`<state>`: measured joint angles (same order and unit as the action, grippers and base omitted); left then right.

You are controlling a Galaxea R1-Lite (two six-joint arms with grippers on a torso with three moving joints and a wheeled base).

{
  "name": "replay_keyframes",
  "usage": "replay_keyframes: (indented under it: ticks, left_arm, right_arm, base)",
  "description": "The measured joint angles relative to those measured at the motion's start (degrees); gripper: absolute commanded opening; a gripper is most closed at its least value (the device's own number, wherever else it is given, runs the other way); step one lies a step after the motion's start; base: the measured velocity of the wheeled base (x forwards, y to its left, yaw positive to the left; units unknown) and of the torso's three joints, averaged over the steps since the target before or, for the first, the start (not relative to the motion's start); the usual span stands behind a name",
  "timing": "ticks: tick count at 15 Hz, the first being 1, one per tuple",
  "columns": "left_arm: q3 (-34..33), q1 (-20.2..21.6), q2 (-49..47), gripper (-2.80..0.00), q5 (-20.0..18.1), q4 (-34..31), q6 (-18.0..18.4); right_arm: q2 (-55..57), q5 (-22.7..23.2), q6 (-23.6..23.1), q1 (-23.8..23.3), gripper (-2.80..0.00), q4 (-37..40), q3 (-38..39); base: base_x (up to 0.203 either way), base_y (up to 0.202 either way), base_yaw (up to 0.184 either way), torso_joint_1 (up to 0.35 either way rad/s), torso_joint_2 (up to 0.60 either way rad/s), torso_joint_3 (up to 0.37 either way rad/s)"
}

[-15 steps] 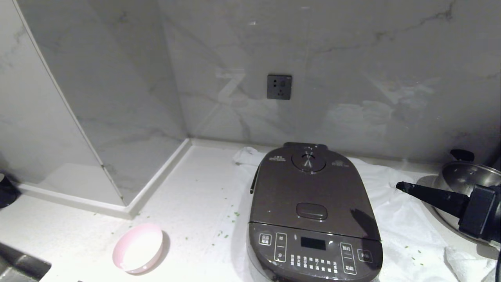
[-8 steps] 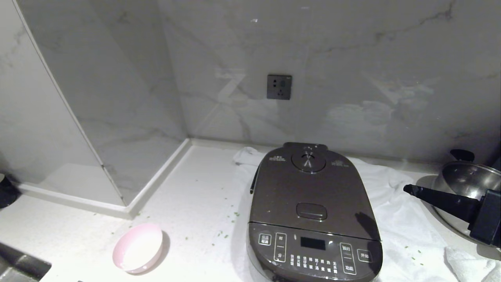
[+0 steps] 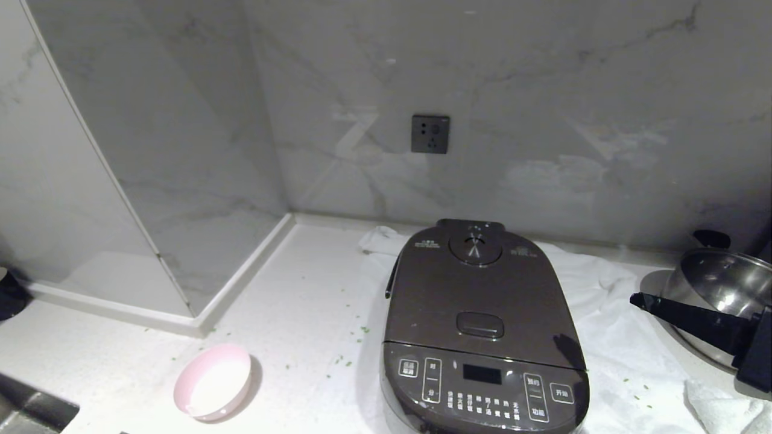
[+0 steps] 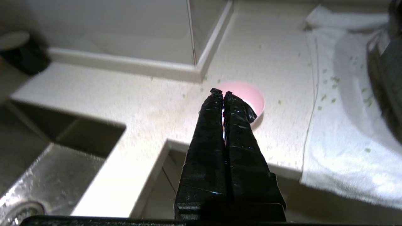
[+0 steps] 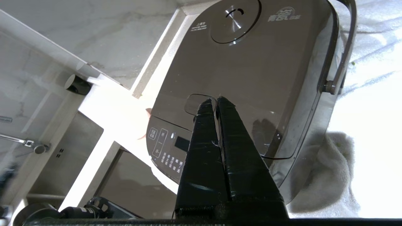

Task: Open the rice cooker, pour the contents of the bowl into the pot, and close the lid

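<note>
- The white counter (image 3: pixel 289 313) runs before me, with a marble wall behind it and a dark wall socket (image 3: pixel 430 134) above.
- The rice cooker (image 3: pixel 482 328) stands on a white cloth (image 3: pixel 615 337) spread on the counter, front panel toward me; its lid (image 3: pixel 479 289) is down, so the pot is hidden.
- A shiny steel pan (image 3: pixel 718 283) sits at the far right, just behind my right arm.
- My right gripper (image 3: pixel 634 298) hovers to the right of the cooker, clear of it, fingers pressed together on nothing.
- My left gripper (image 4: pixel 220 92), seen only from its wrist, hangs above the counter's front edge near the bowl, fingers clenched, empty.
- The pale pink bowl (image 3: pixel 212 381) rests on the counter, left of the cooker, well apart from it.
- Small green flecks (image 3: pixel 344 361) lie scattered between them.
</note>
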<state>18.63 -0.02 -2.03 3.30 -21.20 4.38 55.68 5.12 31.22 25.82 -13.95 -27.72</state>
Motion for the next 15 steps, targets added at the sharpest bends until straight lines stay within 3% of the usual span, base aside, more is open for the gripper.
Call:
replay_keyframes:
  ticks: [3, 6, 10, 15]
  left_arm:
    - [-5.37, 0.02, 1.57, -2.8, 0.08, 1.27, -0.07]
    - [-9.84, 0.02, 2.03, -2.8, -0.41, 7.24, -0.17]
    - [-13.21, 0.02, 2.13, -2.8, -3.8, 8.47, -0.02]
    - [-13.6, 0.05, 2.12, -2.8, -4.25, 8.28, -0.34]
  right_arm:
    - [-0.22, -0.05, -0.02, 0.15, -2.8, -0.05, -0.2]
    - [-0.7, 0.28, -0.53, 0.2, -2.8, 0.48, -0.11]
    - [-0.83, 0.59, -1.79, 0.63, -2.8, 1.77, -0.44]
    - [-0.14, 0.55, -1.1, 7.28, -2.8, 3.77, -0.52]
  base:
    - [0.0, 0.0, 0.0, 0.0, 0.0, 0.0]
    - [0.0, 0.0, 0.0, 0.0, 0.0, 0.0]
    - [0.0, 0.0, 0.0, 0.0, 0.0, 0.0]
    - [0.0, 0.0, 0.0, 0.0, 0.0, 0.0]
